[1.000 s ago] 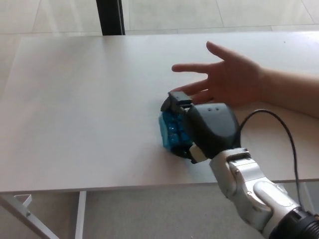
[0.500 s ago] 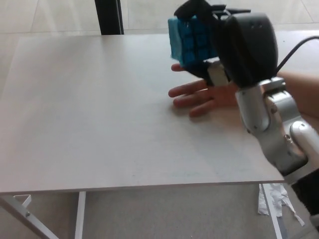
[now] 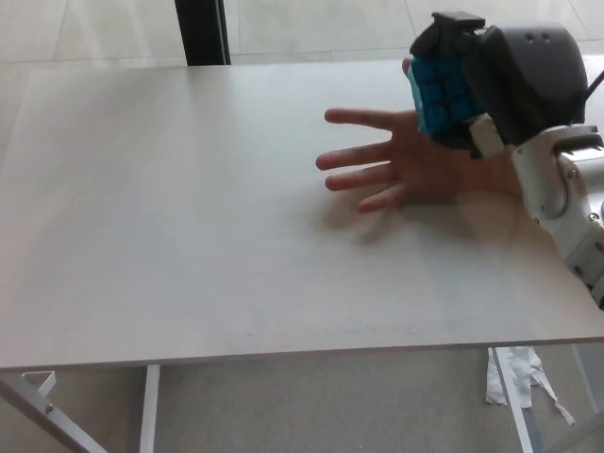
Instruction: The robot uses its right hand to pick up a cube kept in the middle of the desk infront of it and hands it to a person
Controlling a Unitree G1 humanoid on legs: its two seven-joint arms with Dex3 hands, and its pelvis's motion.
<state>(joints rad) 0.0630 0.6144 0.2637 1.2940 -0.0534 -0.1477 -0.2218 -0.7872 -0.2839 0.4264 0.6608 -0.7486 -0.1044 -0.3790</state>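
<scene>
Head view: the blue cube (image 3: pixel 439 94) sits clamped in the right hand (image 3: pixel 495 80) at two o'clock, above the person's open palm (image 3: pixel 415 165); unclenching off-centre could bounce it onto the desk (image 3: pixel 189 236).

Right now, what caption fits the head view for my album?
Robot's right hand holds a blue cube above a person's open hand over the white desk.
</scene>
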